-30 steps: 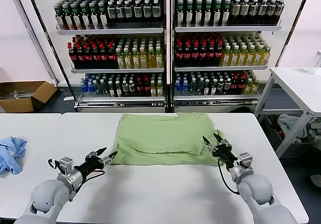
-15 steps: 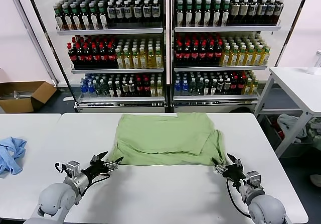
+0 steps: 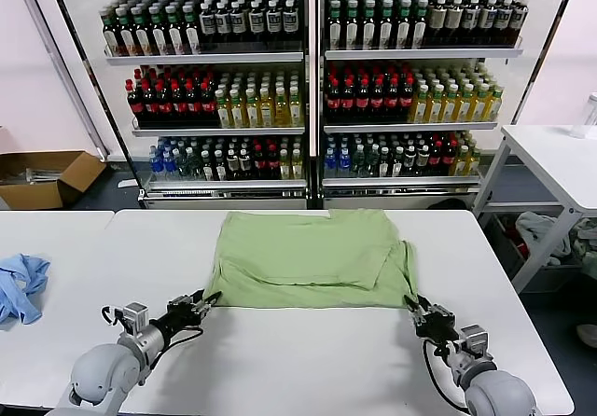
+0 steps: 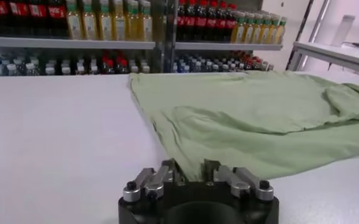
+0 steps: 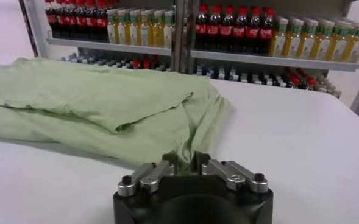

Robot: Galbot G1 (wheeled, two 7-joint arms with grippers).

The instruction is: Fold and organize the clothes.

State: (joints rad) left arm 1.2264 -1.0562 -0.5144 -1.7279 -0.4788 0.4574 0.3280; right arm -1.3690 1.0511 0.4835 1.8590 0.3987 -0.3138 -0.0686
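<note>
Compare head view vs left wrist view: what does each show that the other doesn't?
Head view only: the right gripper closing on the near right corner of the green shirt, a blue cloth at the far left, a cardboard box on the floor, and a side table on the right.
Left wrist view only: a close look at the left gripper closing on the shirt's near left hem, fabric between its fingers.
Both: the shirt spread on the white table and the bottle shelves behind.
</note>
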